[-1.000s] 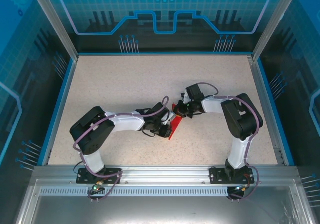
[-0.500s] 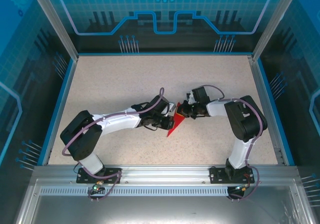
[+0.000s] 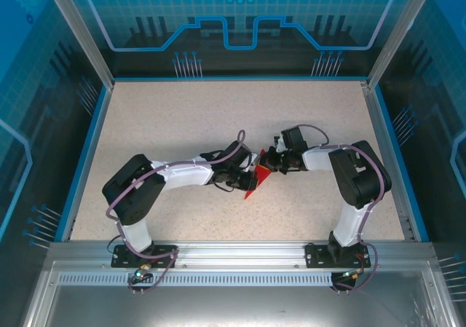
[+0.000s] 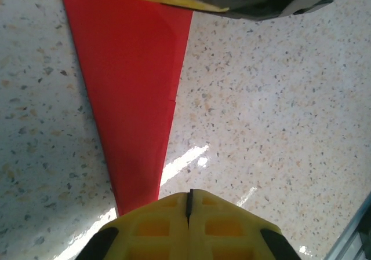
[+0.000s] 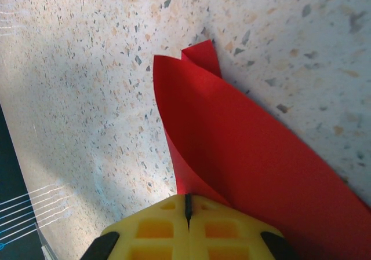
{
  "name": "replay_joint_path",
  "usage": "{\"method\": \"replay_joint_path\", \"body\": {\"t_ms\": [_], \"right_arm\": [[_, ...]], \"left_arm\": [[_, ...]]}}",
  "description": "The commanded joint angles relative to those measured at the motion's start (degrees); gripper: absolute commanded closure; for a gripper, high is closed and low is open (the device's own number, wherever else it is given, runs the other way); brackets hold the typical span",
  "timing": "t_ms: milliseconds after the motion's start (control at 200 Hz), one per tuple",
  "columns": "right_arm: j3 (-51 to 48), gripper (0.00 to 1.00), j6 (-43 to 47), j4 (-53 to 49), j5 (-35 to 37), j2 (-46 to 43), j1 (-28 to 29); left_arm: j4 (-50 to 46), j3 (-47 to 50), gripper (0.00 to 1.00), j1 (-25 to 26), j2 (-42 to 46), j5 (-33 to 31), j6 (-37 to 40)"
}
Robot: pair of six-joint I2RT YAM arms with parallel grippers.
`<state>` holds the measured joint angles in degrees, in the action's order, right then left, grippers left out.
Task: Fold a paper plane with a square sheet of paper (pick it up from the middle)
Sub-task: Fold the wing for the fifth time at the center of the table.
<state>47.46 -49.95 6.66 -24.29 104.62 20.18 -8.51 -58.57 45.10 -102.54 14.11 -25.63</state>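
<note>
- Speckled, stone-look table (image 3: 182, 123), faintly glossy, sits inside a blue-panelled enclosure. Both arms reach to its middle and meet almost tip to tip.
- Between them lies the red paper (image 3: 254, 178), no longer square but folded into a long tapering wedge. It is thin, matt and plain, with crisp straight edges.
- Its long axis runs from one set of jaws to the other, with the narrow point at the left gripper (image 3: 242, 184) and the wide end at the right gripper (image 3: 270, 165).
- Seen from the left gripper (image 4: 188, 209), the red paper (image 4: 133, 86) stretches straight ahead and widens with distance. Its point reaches the pad just left of the seam and slips out of sight beneath it. This end lies flat on the table.
- The left jaws are together, and the yellow ribbed pads meet with nothing visible in the seam. I cannot tell whether the pad is pressing the point down.
- Seen from the right gripper (image 5: 187, 211), the red paper (image 5: 243, 156) spreads ahead and to the right of the seam. Two layers curl up off the table and end in small corners.
- The right jaws are together too. The paper begins right at the pads, but I cannot tell whether a layer is pinched.
- Each arm is at its own end of the paper, so neither looks better placed. The next crease probably depends on the point staying put while the lifted wide end is worked along that axis.
</note>
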Motion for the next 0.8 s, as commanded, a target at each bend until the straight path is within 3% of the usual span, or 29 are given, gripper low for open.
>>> {"method": "replay_joint_path", "body": {"t_ms": [0,580,795], "right_arm": [[-1.76,0.98,-0.61,-2.27,1.91,-0.26,-1.11],[-0.97,0.93,-3.37,-1.44,-1.45,-6.68,-1.73],[-0.93,0.91,-7.59,2.2,-1.64,-6.07,2.34]], "left_arm": [[1.65,0.71,1.0,-0.69,-1.84,2.26,-0.54],[3.46,7.42,1.0,-2.76,-4.69,1.31,3.28],[5.18,8.82,1.0,-3.48,-4.78,2.5,4.06]]}}
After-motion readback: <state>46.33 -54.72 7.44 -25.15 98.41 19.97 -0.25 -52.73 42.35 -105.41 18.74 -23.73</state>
